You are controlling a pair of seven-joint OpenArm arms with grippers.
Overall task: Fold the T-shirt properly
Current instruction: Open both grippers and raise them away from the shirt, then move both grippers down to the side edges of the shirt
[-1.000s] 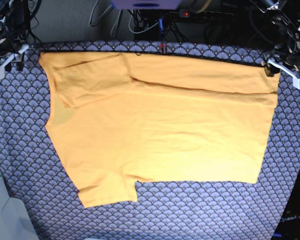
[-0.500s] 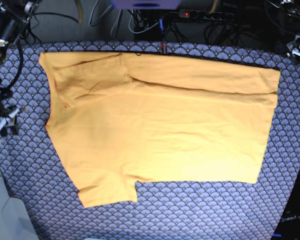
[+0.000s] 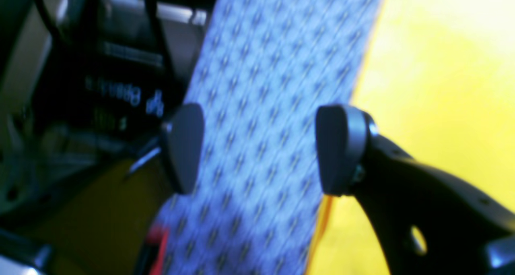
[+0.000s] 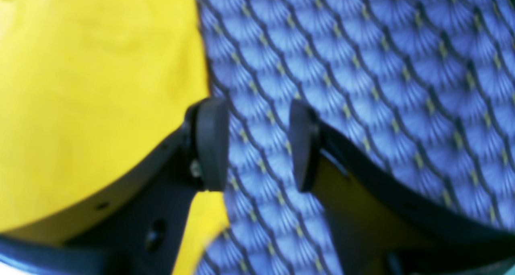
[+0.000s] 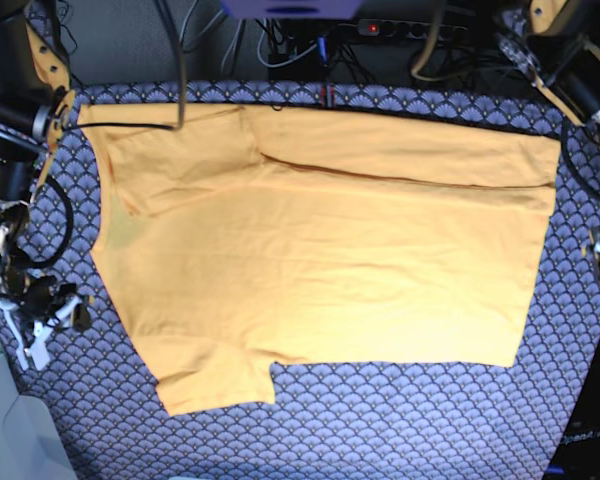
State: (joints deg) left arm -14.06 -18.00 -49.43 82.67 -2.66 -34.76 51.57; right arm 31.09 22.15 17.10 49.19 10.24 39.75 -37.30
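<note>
Both grippers, left (image 3: 257,150) and right (image 4: 257,144), gape empty beside the shirt (image 5: 320,250); thin, limp fabric, best pinched at its near edges.

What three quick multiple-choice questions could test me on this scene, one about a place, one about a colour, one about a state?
1. Where does the plain orange-yellow short-sleeved T-shirt lie?
A. spread on the purple-grey fan-patterned cloth
B. hanging from a rail
C. inside a box

2. What colour is the shirt?
A. green
B. orange-yellow
C. white

3. How is the left gripper?
A. shut on the shirt
B. open, holding nothing
C. shut on a cable

Answers:
1. A, patterned cloth shows around the shirt's edges.
2. B, it looks orange-yellow in all three views.
3. B, the left wrist view shows its pads apart with only patterned cloth between them.
</note>
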